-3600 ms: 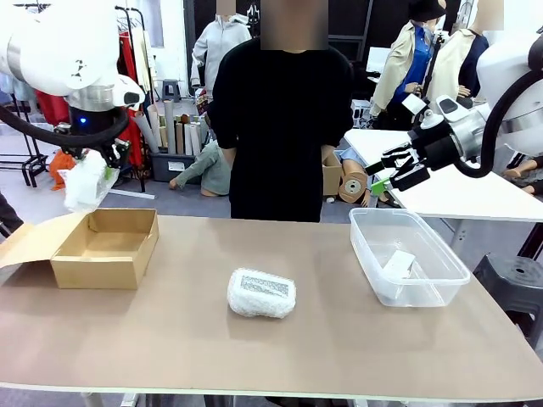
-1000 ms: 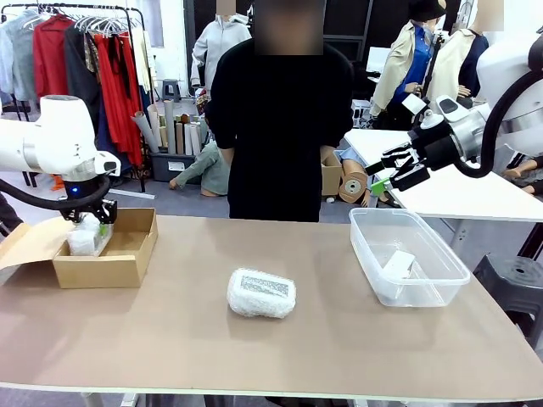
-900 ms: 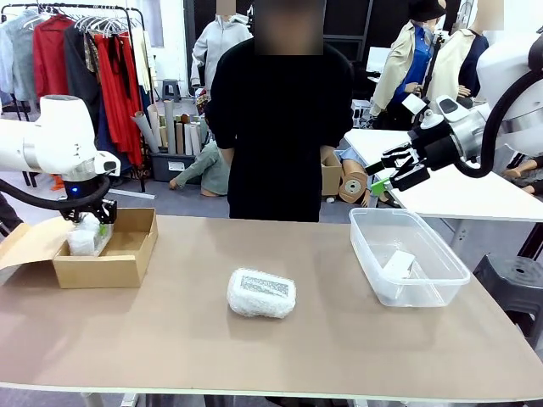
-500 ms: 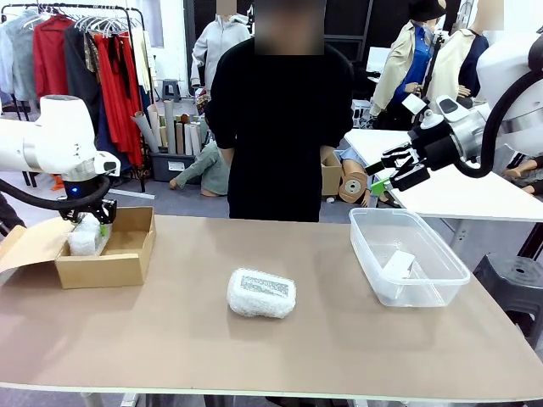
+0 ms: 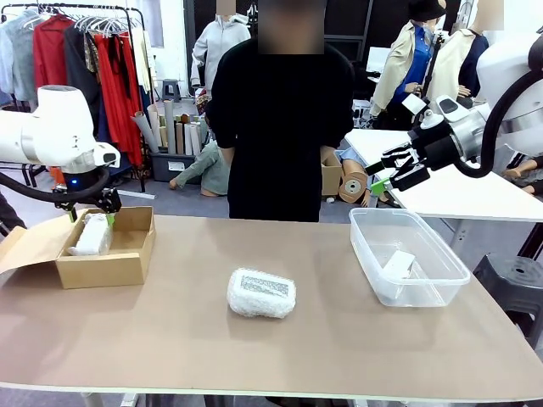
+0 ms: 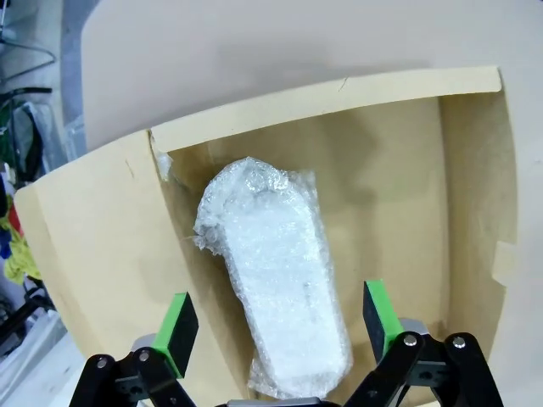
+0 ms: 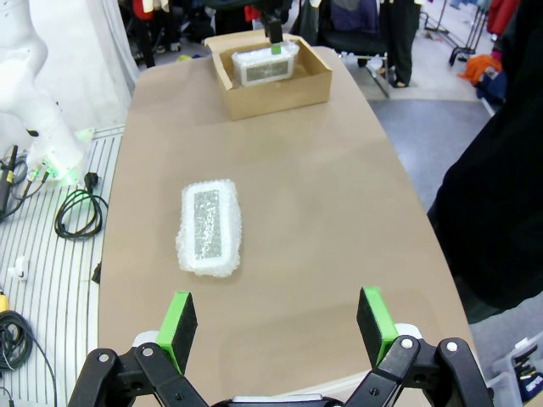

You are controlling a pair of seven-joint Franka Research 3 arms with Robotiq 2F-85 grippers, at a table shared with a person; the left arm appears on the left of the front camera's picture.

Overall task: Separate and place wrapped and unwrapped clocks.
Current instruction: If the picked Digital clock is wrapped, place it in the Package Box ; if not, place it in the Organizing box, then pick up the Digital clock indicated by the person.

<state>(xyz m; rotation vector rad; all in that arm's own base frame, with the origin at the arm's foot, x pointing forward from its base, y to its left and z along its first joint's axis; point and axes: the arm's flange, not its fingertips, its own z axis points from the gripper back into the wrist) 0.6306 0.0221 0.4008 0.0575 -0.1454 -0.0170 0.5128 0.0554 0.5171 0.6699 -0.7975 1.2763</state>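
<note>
One wrapped clock (image 5: 92, 235) (image 6: 276, 292) (image 7: 265, 64), a whitish bubble-wrap bundle, lies inside the cardboard box (image 5: 127, 252) (image 6: 407, 195) (image 7: 288, 93) at the table's left. My left gripper (image 5: 89, 209) (image 6: 276, 318) hovers just above it, open, its green pads (image 6: 180, 326) clear of the wrap on both sides. A second wrapped clock (image 5: 261, 293) (image 7: 209, 227) showing a grey face lies mid-table. The unwrapped clock (image 5: 399, 264), a white block, rests in the clear plastic bin (image 5: 441, 280) at the right. My right gripper (image 5: 386, 180) (image 7: 276, 326) hangs open in the air above the bin's far side.
A person in black (image 5: 284, 119) stands at the far edge, hands down. The box's flap (image 5: 30, 242) lies open to the left. Bare tabletop (image 5: 339, 339) runs between box, bundle and bin.
My left gripper opened and let go of the wrapped clock, which now lies in the box; the gripper lifted slightly. The right arm stayed still.
</note>
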